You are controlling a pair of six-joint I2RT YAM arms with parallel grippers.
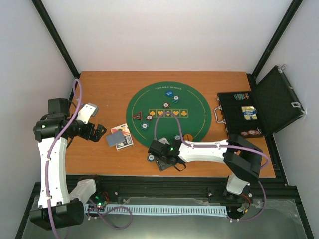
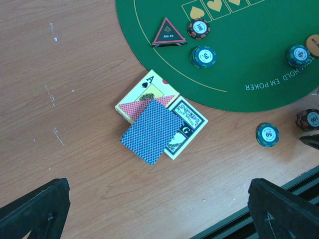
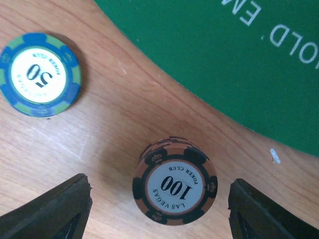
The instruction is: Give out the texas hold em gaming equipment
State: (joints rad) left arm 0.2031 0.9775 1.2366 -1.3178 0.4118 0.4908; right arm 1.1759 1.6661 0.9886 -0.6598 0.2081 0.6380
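Right wrist view: your right gripper [image 3: 159, 209] is spread wide on both sides of the brown chip stack [image 3: 174, 186] near the table's [image 3: 124, 114] front edge, not touching — left gripper [image 2: 159, 214] wide too, a few chips [image 2: 203, 56] on the mat [image 2: 249, 30], cards [image 2: 152, 130] not yet dealt.

**Bright, even light; crisp centres, dark soft corners**

The overhead view is bright and evenly lit from above, and the white walls [image 1: 164, 30] bounce the light around. The wooden tabletop [image 1: 99, 94] carries only faint, soft-edged shadows under the arms. The open black case [image 1: 279, 97] stays dark, its contents hard to read. The frame bars [image 1: 52, 35] splay toward the corners in a mild wide-angle lean.

In the left wrist view the playing cards [image 2: 152, 130] are crisp. The fingers [image 2: 35, 211] of the left pincer [image 2: 157, 196] sit black and featureless at the bottom.

The right wrist view is very close. The "100" chip [image 3: 175, 186] reads clearly with a soft shadow hugging it, and the fingers [image 3: 45, 211] of the right pincer [image 3: 159, 191] blur at the lower edge.
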